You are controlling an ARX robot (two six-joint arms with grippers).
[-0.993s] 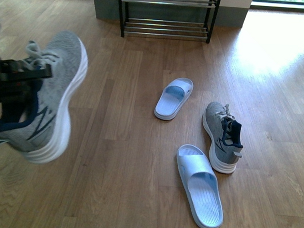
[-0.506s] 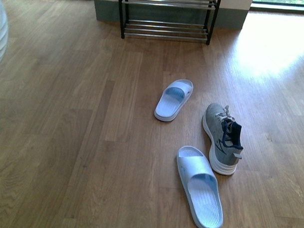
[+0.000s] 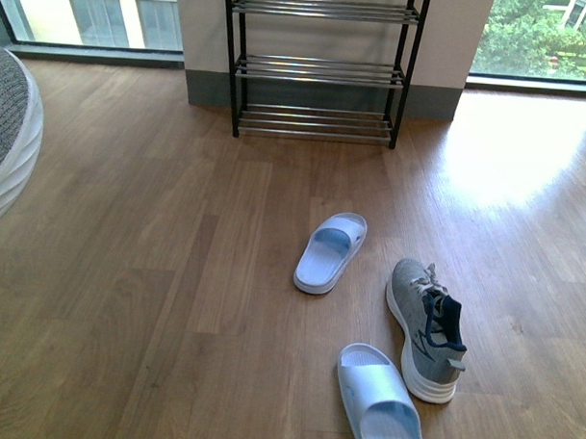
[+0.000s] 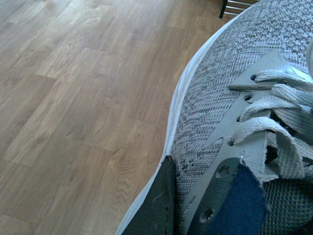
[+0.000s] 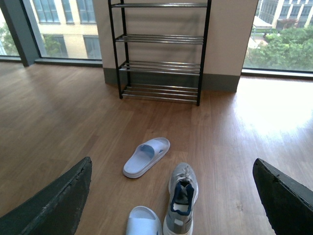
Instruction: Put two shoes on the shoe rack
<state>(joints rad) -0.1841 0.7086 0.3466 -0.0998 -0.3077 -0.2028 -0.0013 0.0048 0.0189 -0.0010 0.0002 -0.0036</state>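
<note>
Clamping one grey sneaker (image 4: 230,73) by its side wall, the left gripper (image 4: 186,215) shows a single dark finger (image 4: 159,205) pressed flat against the knit beside the laces. Its partner is hidden, presumably inside the collar. The held sneaker hangs clear of the floor (image 3: 126,300) at the far left edge of the front view. In the left wrist view its toe end runs away from the finger toward a black leg of the rack (image 3: 317,71). So the rack lies ahead and off to the right of the load, well apart, with its rod shelves running crosswise. I judge the carry needs a forward reach with a rightward swing. The right gripper (image 5: 172,166) is spread wide and carries nothing. The second sneaker (image 3: 426,328) rests on the floor toward the right arm's side, toe toward the rack, near two pale slippers (image 3: 330,252).
</note>
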